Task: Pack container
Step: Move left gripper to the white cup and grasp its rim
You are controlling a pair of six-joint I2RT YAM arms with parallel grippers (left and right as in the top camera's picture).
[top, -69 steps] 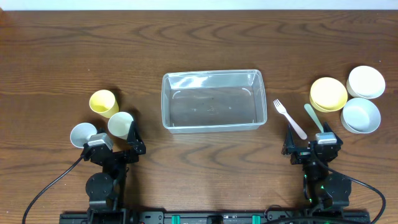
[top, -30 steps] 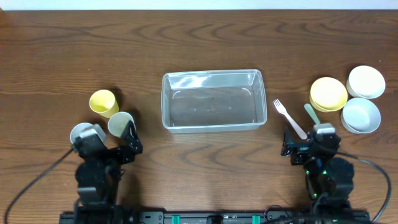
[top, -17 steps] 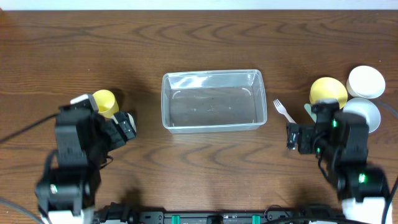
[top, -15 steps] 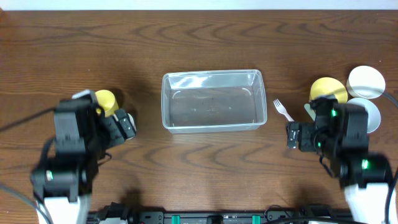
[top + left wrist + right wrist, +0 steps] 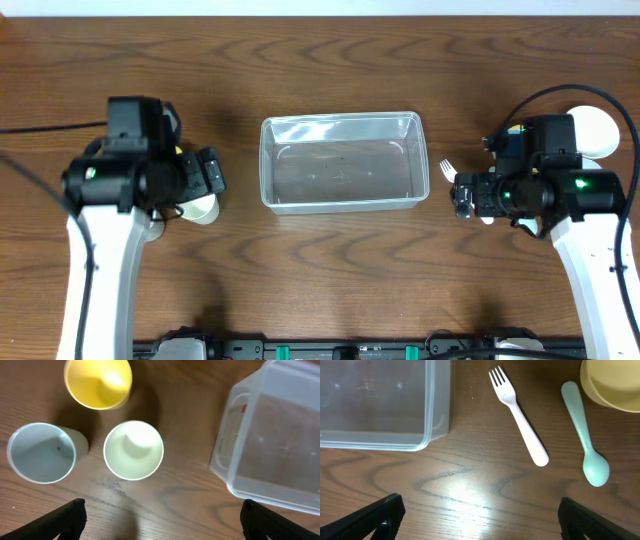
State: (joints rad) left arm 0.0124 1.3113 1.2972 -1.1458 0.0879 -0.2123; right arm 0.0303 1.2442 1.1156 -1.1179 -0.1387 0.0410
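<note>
The clear rectangular container (image 5: 340,118) stands empty at the table's middle. Its corner shows in the left wrist view (image 5: 222,457) and the right wrist view (image 5: 434,415). My left gripper (image 5: 208,172) is open and empty, hovering above three cups: a yellow cup (image 5: 98,382), a cream cup (image 5: 133,450) and a pale blue cup (image 5: 41,452). My right gripper (image 5: 465,195) is open and empty, above a white fork (image 5: 518,415) and a pale green spoon (image 5: 585,435). In the wrist views the jaws of the left gripper (image 5: 162,520) and the right gripper (image 5: 480,515) are spread wide over bare wood.
A yellow bowl (image 5: 615,382) lies to the right of the spoon. A white bowl (image 5: 605,125) shows past the right arm in the overhead view. The arms hide most of the cups and bowls from above.
Both arms have risen from their low rest at the front edge and moved toward the table's middle. They now hang over the cups and the cutlery, jaws empty.
</note>
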